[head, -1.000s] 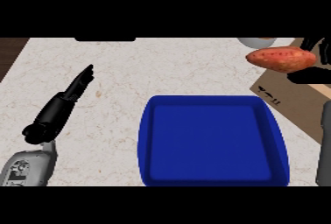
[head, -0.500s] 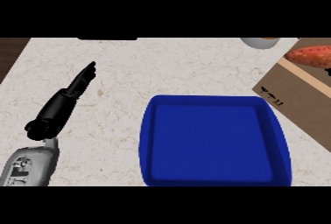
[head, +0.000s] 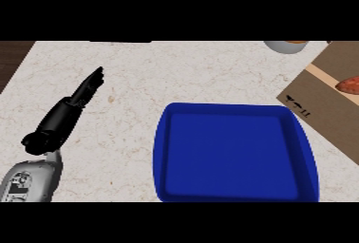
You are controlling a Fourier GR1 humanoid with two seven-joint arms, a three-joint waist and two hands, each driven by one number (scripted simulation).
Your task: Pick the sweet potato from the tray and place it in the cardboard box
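One sweet potato [head: 349, 86] (in cardboard box [head: 317, 93]), far from left robot hand [head: 67, 111]

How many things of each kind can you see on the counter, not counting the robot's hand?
Blue tray: 1
Cardboard box: 1
Sweet potato, in the box: 1
Pale vessel, far edge: 1
Total: 4

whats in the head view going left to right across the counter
left hand, open with straight fingers → blue tray → cardboard box → sweet potato, lying in the box at the view's right edge
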